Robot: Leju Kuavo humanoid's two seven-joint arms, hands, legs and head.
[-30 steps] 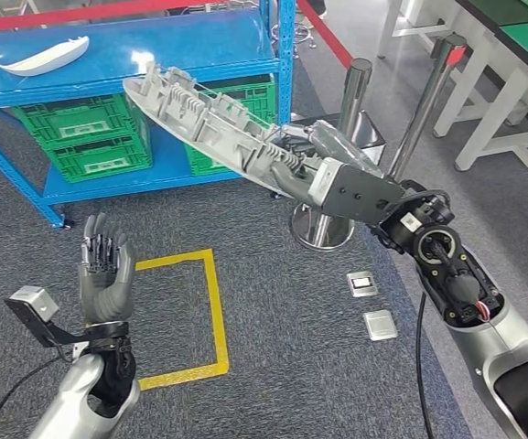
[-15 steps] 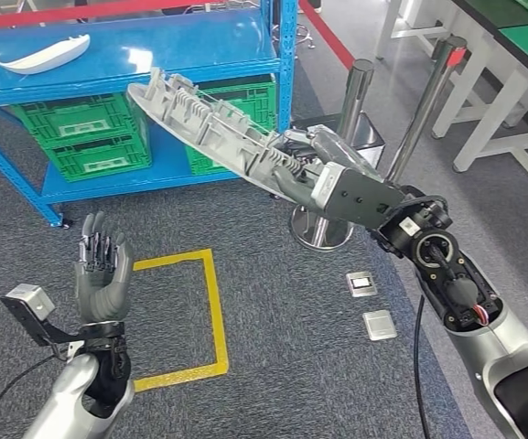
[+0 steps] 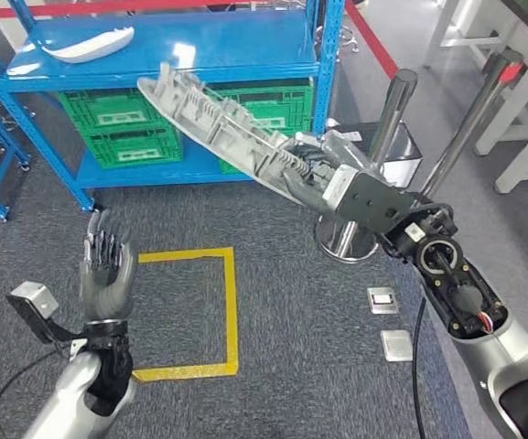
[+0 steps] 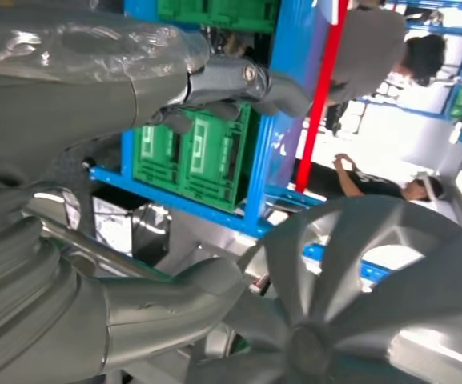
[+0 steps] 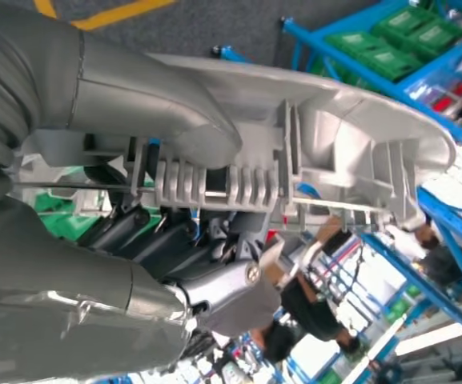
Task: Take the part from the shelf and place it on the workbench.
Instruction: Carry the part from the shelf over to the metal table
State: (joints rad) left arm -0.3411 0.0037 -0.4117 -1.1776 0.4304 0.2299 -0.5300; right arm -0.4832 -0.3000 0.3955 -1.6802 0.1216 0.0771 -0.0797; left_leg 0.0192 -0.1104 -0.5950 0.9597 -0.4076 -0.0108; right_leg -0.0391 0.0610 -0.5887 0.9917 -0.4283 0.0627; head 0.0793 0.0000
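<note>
The part (image 3: pixel 212 123) is a long pale grey plastic moulding with ribs on its upper face. My right hand (image 3: pixel 323 178) grips it at its near end and holds it in the air, slanting up toward the blue shelf (image 3: pixel 177 46). In the right wrist view the thumb (image 5: pixel 155 104) lies over the part (image 5: pixel 337 136) and dark fingers close beneath it. My left hand (image 3: pixel 105 270) is raised low on the left, fingers apart and upright, holding nothing. Its fingers (image 4: pixel 228 80) are spread in the left wrist view too.
A white curved part (image 3: pixel 84 44) lies on the shelf top, with green crates (image 3: pixel 123 128) on the level below. Two steel posts (image 3: pixel 392 119) (image 3: pixel 479 105) stand right of the shelf. A yellow square (image 3: pixel 230 302) marks the carpet. White table legs (image 3: pixel 523 137) stand far right. People (image 4: pixel 397 48) are behind.
The whole picture has shifted to the right, so the camera has turned. The part stays in my right hand, and my left hand keeps the same raised pose.
</note>
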